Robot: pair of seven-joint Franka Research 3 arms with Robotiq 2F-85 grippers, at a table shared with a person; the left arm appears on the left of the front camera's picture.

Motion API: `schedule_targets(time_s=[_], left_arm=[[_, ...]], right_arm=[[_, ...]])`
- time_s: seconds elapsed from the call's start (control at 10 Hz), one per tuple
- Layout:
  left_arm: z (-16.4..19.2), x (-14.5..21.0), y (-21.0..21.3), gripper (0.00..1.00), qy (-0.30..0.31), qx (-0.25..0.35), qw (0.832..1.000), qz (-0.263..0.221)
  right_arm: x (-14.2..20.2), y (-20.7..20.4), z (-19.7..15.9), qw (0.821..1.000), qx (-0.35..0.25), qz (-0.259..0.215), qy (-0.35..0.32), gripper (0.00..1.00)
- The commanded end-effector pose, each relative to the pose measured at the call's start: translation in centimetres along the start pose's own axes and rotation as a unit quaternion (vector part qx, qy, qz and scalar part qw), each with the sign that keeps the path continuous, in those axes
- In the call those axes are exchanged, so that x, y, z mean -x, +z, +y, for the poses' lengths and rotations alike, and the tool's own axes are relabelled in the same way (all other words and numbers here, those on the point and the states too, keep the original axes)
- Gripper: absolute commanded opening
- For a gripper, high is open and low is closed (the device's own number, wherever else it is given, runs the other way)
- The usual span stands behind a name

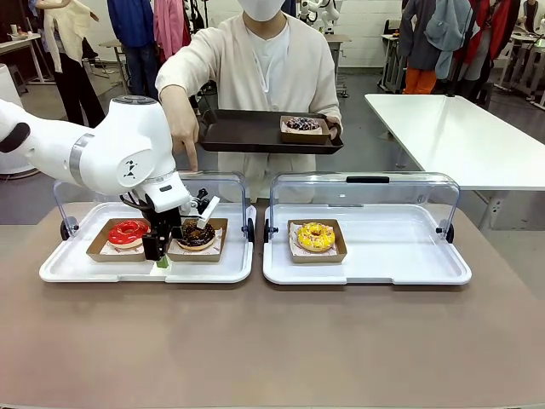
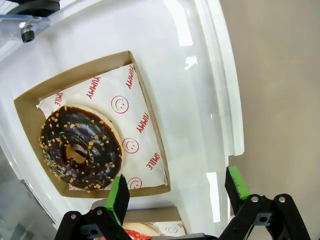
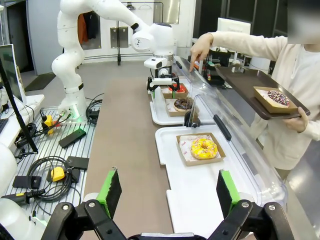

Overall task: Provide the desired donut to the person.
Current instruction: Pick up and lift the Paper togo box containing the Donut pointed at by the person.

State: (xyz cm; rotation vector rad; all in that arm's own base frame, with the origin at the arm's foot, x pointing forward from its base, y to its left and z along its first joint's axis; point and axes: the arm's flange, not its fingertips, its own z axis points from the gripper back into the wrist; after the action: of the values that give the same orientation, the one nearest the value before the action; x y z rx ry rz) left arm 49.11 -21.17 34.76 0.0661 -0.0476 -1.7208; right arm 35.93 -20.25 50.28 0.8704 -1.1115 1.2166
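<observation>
My left gripper (image 2: pixel 177 194) is nearest: its green pads stand wide apart and hold nothing. One pad hangs by the corner of the cardboard box (image 2: pixel 147 107), the other over the rim of the left white tray (image 2: pixel 220 95). I judge this is the approach to take the box by its edge, so that the pads do not touch the glaze. I cannot tell if a pad touches the tray already.

The chocolate donut (image 2: pixel 80 147), with light crumbs on top, lies in that box on printed paper. The person's hand (image 1: pixel 181 136) points one finger down at it from behind the open clear lid (image 1: pixel 213 179), so I take it as the desired one. Just beside it sits the red donut (image 1: pixel 128 231). The yellow donut (image 1: pixel 315 235) is alone on the right white tray (image 1: pixel 366 277).

The person holds a dark serving tray (image 1: pixel 247 132) at chest height, with a sprinkled donut (image 1: pixel 302 124) already on it; probably the free part is for my box.

My right gripper (image 3: pixel 168 192) is also wide open and empty, far from the work, near the end of the table.

The table (image 1: pixel 272 341) is matte grey-brown. Behind it there are a long white table (image 1: pixel 460 128), clothes rails and other people.
</observation>
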Motion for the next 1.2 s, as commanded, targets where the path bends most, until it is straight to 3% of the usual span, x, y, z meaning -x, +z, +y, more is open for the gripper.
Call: schedule_targets(time_s=[0.0,0.6,0.7,0.8,0.9,1.0,1.1], left_arm=[[0.5,0.0,-0.6,1.0,0.016,-0.009,1.0,0.014],[1.8,0.7,-1.6,1.0,0.039,-0.004,0.999,0.008],[1.9,0.8,-1.6,0.93,0.044,-0.002,0.999,-0.002],[1.9,0.9,-1.5,0.6,0.046,-0.002,0.999,-0.008],[2.0,0.9,-1.4,0.39,0.049,-0.001,0.999,-0.012],[2.1,0.9,-1.4,0.06,0.051,-0.001,0.999,-0.012],[2.1,0.9,-1.4,0.0,0.052,0.0,0.999,-0.014]], right_arm=[[0.0,0.1,0.1,1.0,-0.004,-0.002,-0.003,1.0],[0.0,0.1,0.1,1.0,-0.004,-0.002,-0.003,1.0],[0.0,0.1,0.1,1.0,-0.004,-0.002,-0.003,1.0],[0.0,0.1,0.1,1.0,-0.004,-0.002,-0.003,1.0],[0.0,0.1,0.1,1.0,-0.004,-0.002,-0.003,1.0],[0.0,0.1,0.1,1.0,-0.004,-0.002,-0.003,1.0],[0.0,0.1,0.1,1.0,-0.004,-0.002,-0.003,1.0]])
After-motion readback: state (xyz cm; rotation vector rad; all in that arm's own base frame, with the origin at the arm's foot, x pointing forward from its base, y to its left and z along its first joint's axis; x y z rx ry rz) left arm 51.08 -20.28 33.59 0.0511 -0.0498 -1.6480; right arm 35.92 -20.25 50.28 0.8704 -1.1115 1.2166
